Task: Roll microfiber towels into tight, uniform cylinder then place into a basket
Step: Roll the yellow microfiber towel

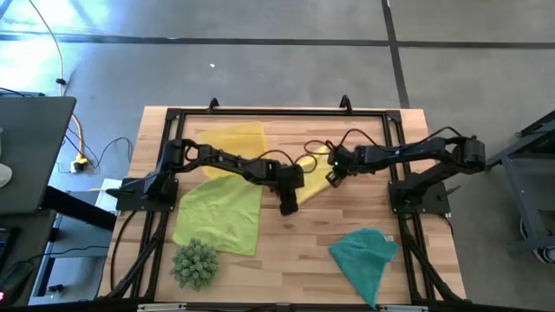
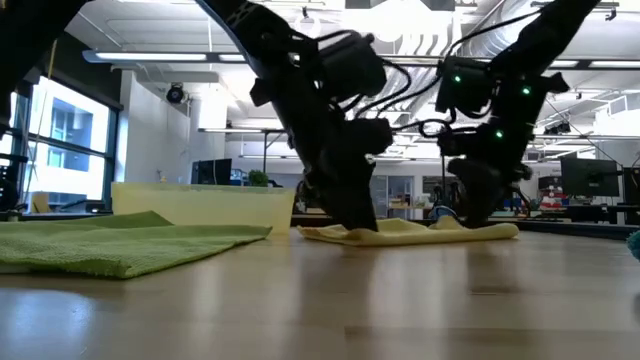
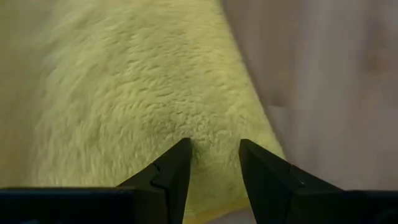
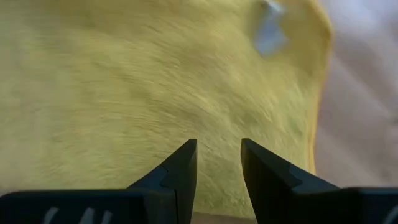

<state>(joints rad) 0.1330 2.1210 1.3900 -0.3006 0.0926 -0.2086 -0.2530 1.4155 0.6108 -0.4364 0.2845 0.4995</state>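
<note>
Fingers of both the left gripper (image 3: 213,163) and the right gripper (image 4: 217,163) were partly apart, pressing down on the yellow towel (image 1: 316,179) lying flat mid-table (image 1: 295,251), and to roll it tight they should pinch one edge evenly together.

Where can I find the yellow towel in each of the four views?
High view: yellow towel at table centre, between the two hands.
Low view: flat at centre right, under both arms.
Left wrist view: fills most of the picture.
Right wrist view: fills most of the picture.
Shared landmark: the towel's edge against the wooden table.
</note>
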